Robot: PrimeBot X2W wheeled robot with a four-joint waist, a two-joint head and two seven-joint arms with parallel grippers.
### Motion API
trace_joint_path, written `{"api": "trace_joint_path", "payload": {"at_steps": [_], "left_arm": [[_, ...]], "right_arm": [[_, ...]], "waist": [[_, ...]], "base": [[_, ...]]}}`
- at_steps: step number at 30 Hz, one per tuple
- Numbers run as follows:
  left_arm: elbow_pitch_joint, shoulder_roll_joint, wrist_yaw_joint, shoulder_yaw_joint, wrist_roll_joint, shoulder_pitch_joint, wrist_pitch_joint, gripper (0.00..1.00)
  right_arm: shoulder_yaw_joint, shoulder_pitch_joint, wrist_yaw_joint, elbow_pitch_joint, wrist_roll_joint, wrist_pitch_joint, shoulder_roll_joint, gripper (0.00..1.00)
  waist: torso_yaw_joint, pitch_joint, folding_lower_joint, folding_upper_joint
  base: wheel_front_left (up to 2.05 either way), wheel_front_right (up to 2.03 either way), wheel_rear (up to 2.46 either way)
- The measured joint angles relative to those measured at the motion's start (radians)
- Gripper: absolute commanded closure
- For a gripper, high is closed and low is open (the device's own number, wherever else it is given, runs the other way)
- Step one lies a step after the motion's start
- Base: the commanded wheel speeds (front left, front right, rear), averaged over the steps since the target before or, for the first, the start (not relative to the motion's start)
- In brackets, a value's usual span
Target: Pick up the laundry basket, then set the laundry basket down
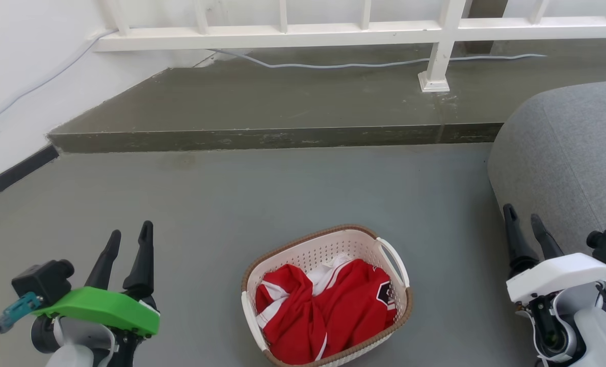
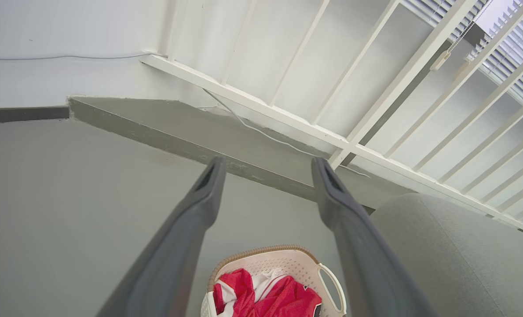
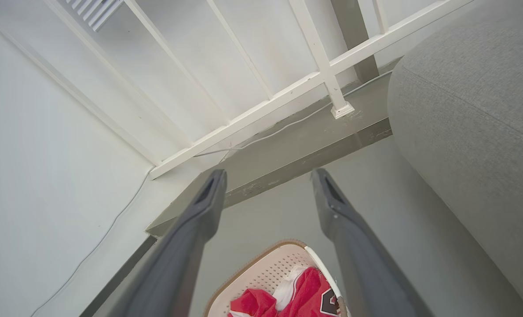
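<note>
Left gripper (image 1: 131, 229) sat at the lower left of the head view, fingers apart and empty. Right gripper (image 1: 522, 213) sat at the lower right, fingers likewise apart and empty, beside a grey cushion (image 1: 562, 142). Laundry basket (image 1: 333, 247) stood on the grey floor (image 1: 282, 188) between the two grippers, touching neither, with a red and white garment (image 1: 328, 306) bundled inside. Beyond it lay a low concrete step (image 1: 282, 102), a pale cable (image 1: 333, 65) running along it, then a white railing (image 1: 282, 35).

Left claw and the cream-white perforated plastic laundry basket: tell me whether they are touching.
Apart. The head view shows bare grey floor between the left claw and the cream-white perforated plastic laundry basket.
</note>
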Motion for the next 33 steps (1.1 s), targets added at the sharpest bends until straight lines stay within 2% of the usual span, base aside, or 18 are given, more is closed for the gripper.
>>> {"api": "trace_joint_path", "payload": {"at_steps": [19,33], "left_arm": [[-0.015,0.006,0.047,-0.097,0.262,0.000,-0.063,0.00],[0.012,0.005,0.083,-0.130,0.387,0.000,-0.106,0.00]], "right_arm": [[0.059,0.000,-0.050,0.021,-0.260,-0.062,-0.011,0.00],[0.082,0.000,-0.085,0.039,-0.407,-0.105,-0.012,0.00]], "waist": [[-0.008,0.002,0.0000,0.0000],[-0.009,0.002,0.0000,0.0000]], "base": [[0.00,0.00,0.00],[0.00,0.00,0.00]]}}
